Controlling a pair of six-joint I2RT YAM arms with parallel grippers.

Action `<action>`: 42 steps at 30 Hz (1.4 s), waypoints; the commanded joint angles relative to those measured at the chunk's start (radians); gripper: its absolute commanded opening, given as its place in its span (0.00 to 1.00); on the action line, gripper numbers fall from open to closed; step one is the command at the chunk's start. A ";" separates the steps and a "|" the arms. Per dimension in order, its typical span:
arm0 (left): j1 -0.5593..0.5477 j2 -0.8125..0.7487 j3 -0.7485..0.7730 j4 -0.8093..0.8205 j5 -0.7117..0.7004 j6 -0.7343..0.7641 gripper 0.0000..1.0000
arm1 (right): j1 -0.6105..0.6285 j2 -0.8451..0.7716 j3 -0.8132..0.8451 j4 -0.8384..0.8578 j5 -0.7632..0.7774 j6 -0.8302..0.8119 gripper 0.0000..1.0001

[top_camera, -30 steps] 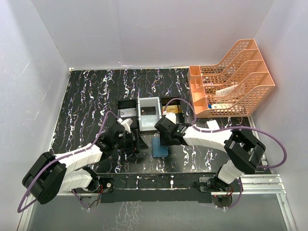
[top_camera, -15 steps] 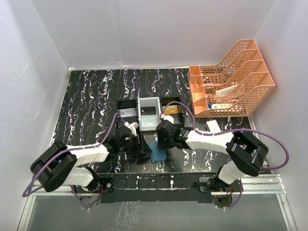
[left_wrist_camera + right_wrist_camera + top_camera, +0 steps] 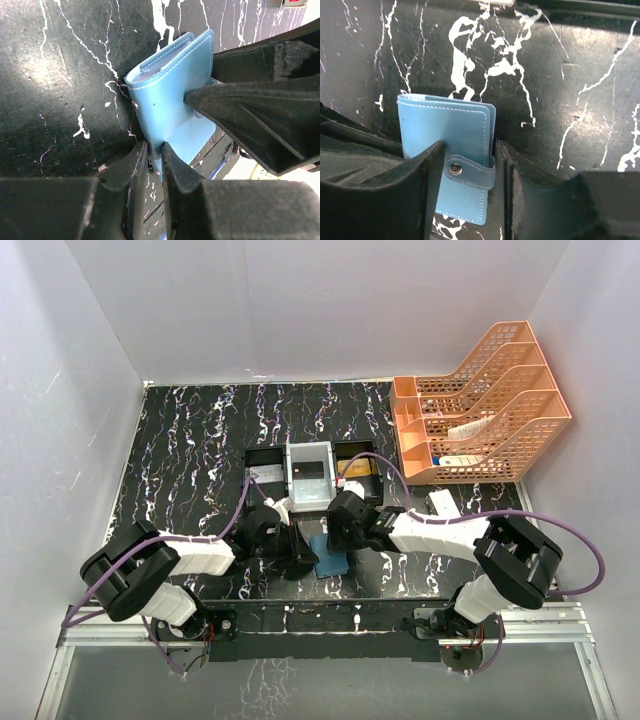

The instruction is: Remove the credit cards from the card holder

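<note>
Found card holder (image 3: 445,130) snapped shut on bench (image 3: 180,440), between both arms (tilted up on edge). Noted left tool (image 3: 154,150) clenched on its lower edge. Noted right tool (image 3: 469,150) astride snap tab (image 3: 475,175); cannot tell whether gripping.

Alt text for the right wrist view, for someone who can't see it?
A closed blue card holder, snap tab fastened, sits on the black marbled table between the two fingers of the right gripper, one at each side.
</note>
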 commanded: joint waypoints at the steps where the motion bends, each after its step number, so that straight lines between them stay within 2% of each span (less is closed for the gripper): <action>1: -0.011 -0.023 0.012 -0.067 -0.091 0.032 0.12 | 0.014 -0.030 0.081 -0.130 0.021 -0.039 0.46; 10: -0.012 -0.024 0.030 -0.091 -0.093 0.045 0.11 | 0.018 -0.041 0.185 -0.282 0.085 -0.037 0.50; 17: -0.012 -0.019 0.034 -0.090 -0.090 0.050 0.12 | 0.024 -0.056 0.143 -0.155 -0.054 -0.028 0.40; 21: -0.011 -0.012 0.038 -0.086 -0.084 0.051 0.12 | 0.023 -0.003 0.132 -0.108 -0.099 -0.014 0.39; 32: -0.012 -0.015 0.055 -0.120 -0.110 0.073 0.10 | 0.045 0.096 0.193 -0.334 0.119 0.022 0.32; 42: -0.012 -0.016 0.054 -0.128 -0.121 0.070 0.07 | 0.100 0.136 0.216 -0.395 0.163 0.021 0.35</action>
